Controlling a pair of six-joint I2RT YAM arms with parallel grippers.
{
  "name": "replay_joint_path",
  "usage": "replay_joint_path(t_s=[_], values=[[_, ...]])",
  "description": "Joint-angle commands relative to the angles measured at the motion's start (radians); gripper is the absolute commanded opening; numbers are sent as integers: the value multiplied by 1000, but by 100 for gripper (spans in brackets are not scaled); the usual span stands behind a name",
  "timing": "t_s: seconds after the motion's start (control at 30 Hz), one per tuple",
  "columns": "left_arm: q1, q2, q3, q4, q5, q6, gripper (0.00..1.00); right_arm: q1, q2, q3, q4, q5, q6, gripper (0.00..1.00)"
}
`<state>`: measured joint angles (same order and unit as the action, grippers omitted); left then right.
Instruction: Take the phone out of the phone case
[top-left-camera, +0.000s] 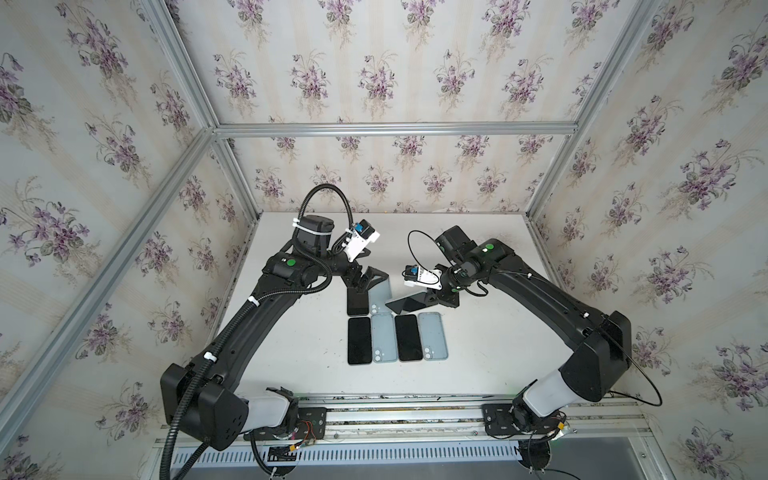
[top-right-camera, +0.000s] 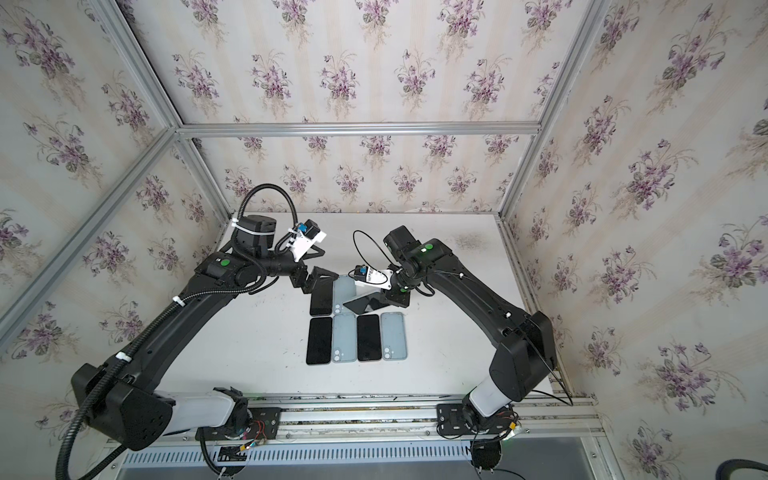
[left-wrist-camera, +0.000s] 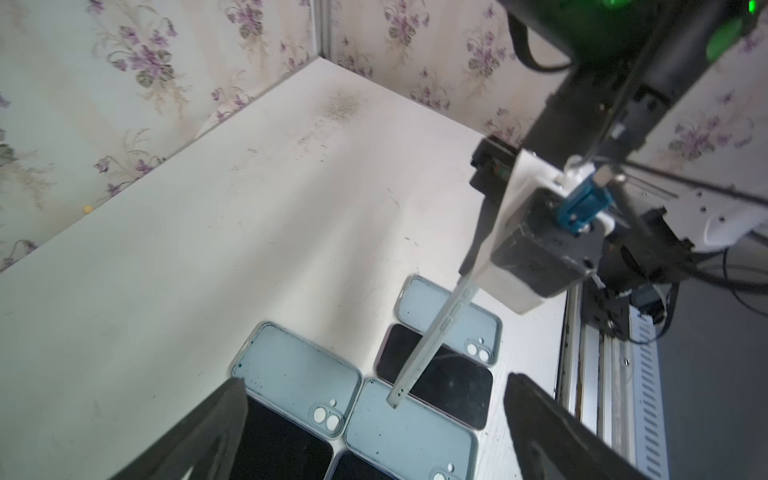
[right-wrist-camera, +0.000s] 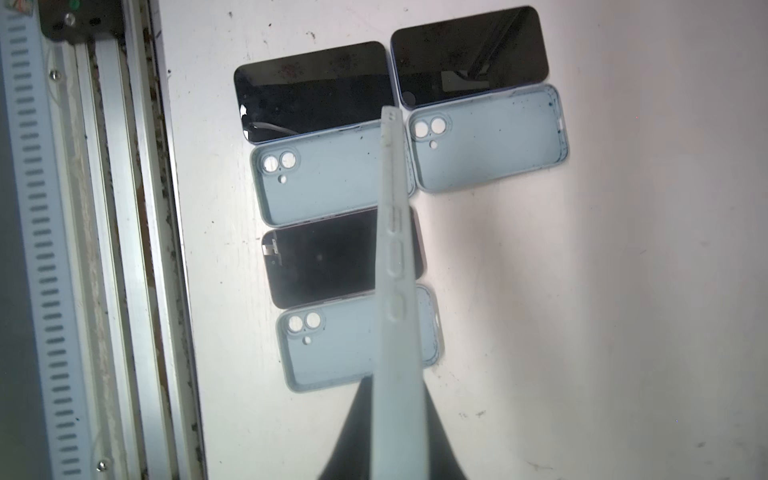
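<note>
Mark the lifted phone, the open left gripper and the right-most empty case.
lifted phone (top-left-camera: 408, 303), in a top view, its dark screen.
left gripper (left-wrist-camera: 375, 379), left wrist view, midway between fingertips.
right-most empty case (top-left-camera: 433, 334), in a top view, its inner floor.

The cased phone (top-left-camera: 405, 303) is sticking out left from the right claw (top-left-camera: 431, 297), hanging tilted over the table (top-left-camera: 478, 353). Just before that claw, a row is lying side by side: phone (top-left-camera: 359, 340), case (top-left-camera: 383, 337), phone (top-left-camera: 408, 337), case (top-left-camera: 433, 336). Left of it, behind the row, another phone (top-left-camera: 357, 305) and case (top-left-camera: 379, 299) are lying together beneath the left claw (top-left-camera: 367, 281).
</note>
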<state>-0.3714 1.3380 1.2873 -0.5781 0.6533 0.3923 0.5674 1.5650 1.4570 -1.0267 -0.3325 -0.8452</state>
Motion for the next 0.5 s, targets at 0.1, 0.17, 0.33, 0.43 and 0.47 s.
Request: replay_joint_path(t_s=[0.1,0.17,0.33,0.43,0.47], values=[[-85,49,-13,-118,29,247,96,23,9,62,-84,10,-208,0],[-111,84,-4,-151,2,277,94,31,12,71,-99,0,-222,0],[-143,130,-8,-159,-30,291,92,32,8,77,-104,-11,-237,0],[-156,157,-11,-158,-78,296,90,31,4,80,-105,-11,-247,0],[-159,164,-11,-159,-79,296,90,32,3,82,-107,-14,-250,0]])
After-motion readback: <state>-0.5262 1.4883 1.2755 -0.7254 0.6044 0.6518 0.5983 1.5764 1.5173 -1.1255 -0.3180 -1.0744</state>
